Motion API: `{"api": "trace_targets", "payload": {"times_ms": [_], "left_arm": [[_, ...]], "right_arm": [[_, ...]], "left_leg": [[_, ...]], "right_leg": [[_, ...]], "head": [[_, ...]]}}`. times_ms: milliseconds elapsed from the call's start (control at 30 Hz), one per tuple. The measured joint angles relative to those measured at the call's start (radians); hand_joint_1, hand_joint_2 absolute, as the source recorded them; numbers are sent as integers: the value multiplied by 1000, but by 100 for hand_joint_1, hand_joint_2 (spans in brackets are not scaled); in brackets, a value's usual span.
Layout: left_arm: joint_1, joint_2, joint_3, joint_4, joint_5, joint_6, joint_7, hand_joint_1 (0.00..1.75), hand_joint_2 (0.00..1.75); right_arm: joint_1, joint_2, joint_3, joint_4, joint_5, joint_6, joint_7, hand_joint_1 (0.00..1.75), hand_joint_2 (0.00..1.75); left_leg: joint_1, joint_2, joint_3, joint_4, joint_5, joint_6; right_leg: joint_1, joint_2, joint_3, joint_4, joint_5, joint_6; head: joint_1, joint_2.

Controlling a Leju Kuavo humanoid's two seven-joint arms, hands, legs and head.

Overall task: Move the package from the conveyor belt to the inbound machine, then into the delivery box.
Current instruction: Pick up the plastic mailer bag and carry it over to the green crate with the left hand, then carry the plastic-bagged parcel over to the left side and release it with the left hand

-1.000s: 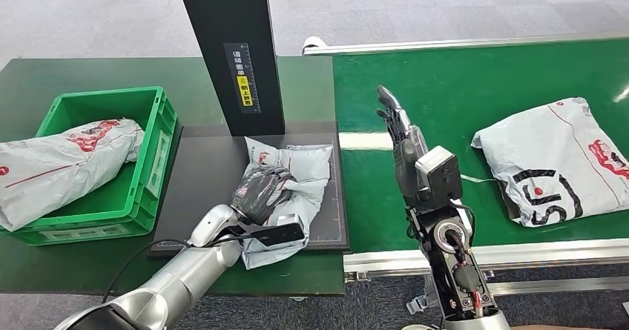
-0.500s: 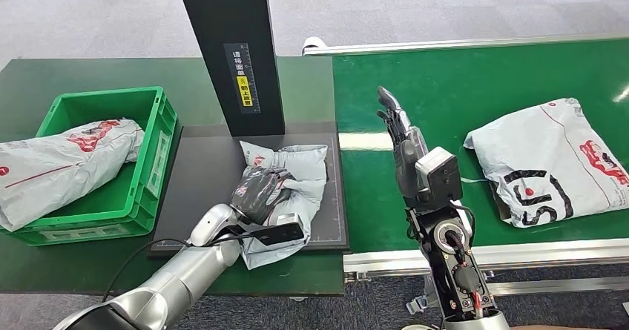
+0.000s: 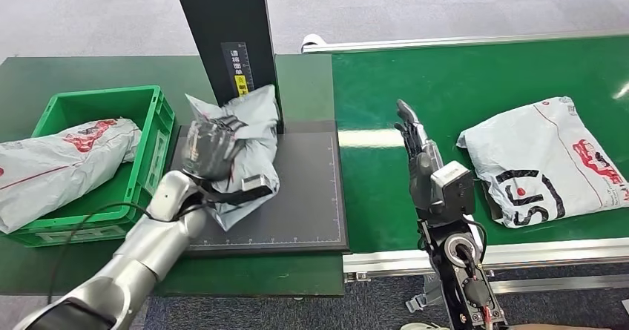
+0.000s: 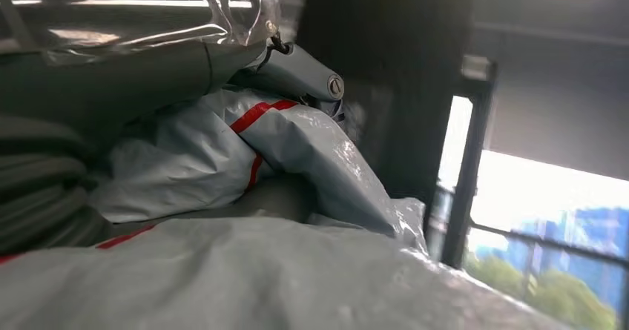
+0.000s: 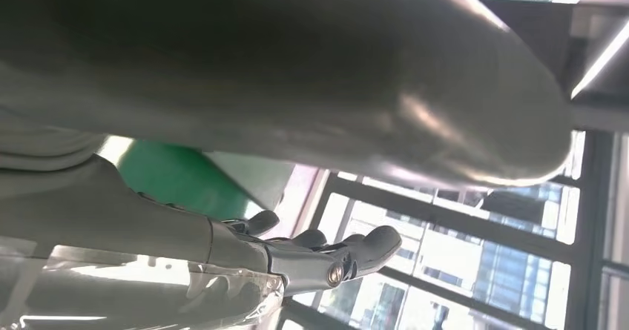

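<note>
Head view: the left hand (image 3: 210,147) grips a grey package (image 3: 241,152), lifted off the black scanner platform (image 3: 297,196) and carried through the air in front of the black column (image 3: 222,41). The package's long axis runs roughly from the column down toward the robot, its lower corner hanging over the platform. The green delivery box (image 3: 152,133) sits just left, holding another grey bag (image 3: 59,163). The right hand (image 3: 415,141) stands upright over the green conveyor belt (image 3: 460,85), fingers straight, holding nothing. A second grey parcel (image 3: 549,159) lies on the belt.

Left wrist view: crumpled package film (image 4: 222,159) wraps the hand; the finger positions are hard to tell.

Right wrist view: the right hand's fingers (image 5: 371,245) are extended and free.
</note>
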Motion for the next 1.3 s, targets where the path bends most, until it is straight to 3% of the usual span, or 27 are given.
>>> {"api": "trace_targets", "payload": {"times_ms": [233, 500, 800, 1033, 1067, 1167, 1200, 1300], "left_arm": [[-79, 144, 196, -83, -82, 2, 41, 175, 175], [-168, 238, 357, 12, -212, 2, 145, 175, 175], [-199, 284, 414, 114, -239, 2, 169, 175, 175], [-226, 340, 446, 230, -302, 0, 267, 175, 175], [-227, 351, 454, 248, -305, -1, 274, 148, 175], [-227, 380, 475, 294, -309, 0, 286, 17, 175], [-224, 386, 483, 304, -305, 1, 285, 0, 175], [-205, 388, 515, 315, -262, 2, 238, 0, 175]], "right_arm": [[50, -25, -32, -21, 0, -10, -5, 0, 0], [67, -25, -39, -29, 10, -10, -7, 0, 0], [72, -24, -39, -33, 11, -10, -8, 0, 0], [78, -25, -39, -35, 11, -9, -8, 0, 0], [80, -25, -39, -36, 11, -8, -8, 0, 0], [82, -25, -39, -38, 10, 1, -7, 0, 0], [82, -24, -39, -38, 10, 5, -7, 0, 0], [79, -21, -38, -38, 10, 10, -5, 0, 0]], "left_leg": [[0, 0, -1, 0, 0, 0], [0, 1, -2, 0, 0, 0], [0, 0, -3, 0, 0, 0], [1, 2, -3, 0, 0, 0], [1, 2, -3, 0, 0, 0], [1, 1, -3, 0, 0, 0], [1, 1, -4, 0, 0, 0], [1, 1, -4, 0, 0, 0]], "right_leg": [[0, 0, -2, 0, 0, 0], [0, 0, -2, 0, 0, 0], [0, 0, -3, 0, 0, 0], [1, 2, -4, 0, 0, 0], [1, 2, -4, 0, 0, 0], [1, 2, -4, 0, 0, 0], [1, 2, -4, 0, -1, 0], [1, 2, -4, 0, -1, 0]], "head": [[0, 0], [0, 0], [0, 0], [0, 0], [0, 0], [0, 0], [0, 0], [0, 0]]}}
